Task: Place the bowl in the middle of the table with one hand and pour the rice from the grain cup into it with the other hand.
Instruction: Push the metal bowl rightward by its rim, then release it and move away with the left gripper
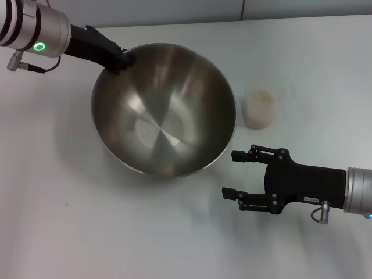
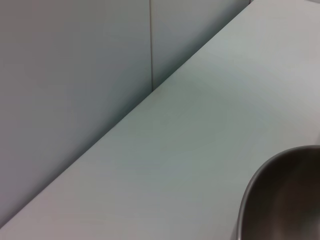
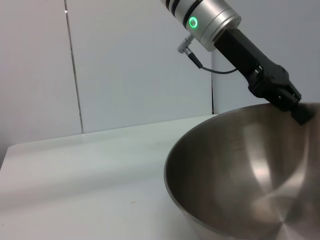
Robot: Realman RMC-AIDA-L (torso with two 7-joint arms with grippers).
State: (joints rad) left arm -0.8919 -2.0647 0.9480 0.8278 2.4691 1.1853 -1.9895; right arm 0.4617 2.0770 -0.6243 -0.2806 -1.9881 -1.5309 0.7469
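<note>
The black left gripper (image 1: 122, 60) clamps the far rim of the large shiny stainless-steel bowl (image 1: 163, 110), while the black right gripper (image 1: 233, 174) hovers wide open just beside its near side.

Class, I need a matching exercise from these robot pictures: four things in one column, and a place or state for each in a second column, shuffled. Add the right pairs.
Things
1. bowl
2. grain cup
3. left gripper
4. right gripper

Places or states
A. open, fingers apart, holding nothing, near side of the table
B. at the bowl's far rim on the robot's left
C. steel, no rice inside, tipped up off the table on one side
D. standing upright and filled with rice, to the bowl's right

Pairs: 1-C, 2-D, 3-B, 4-A
</note>
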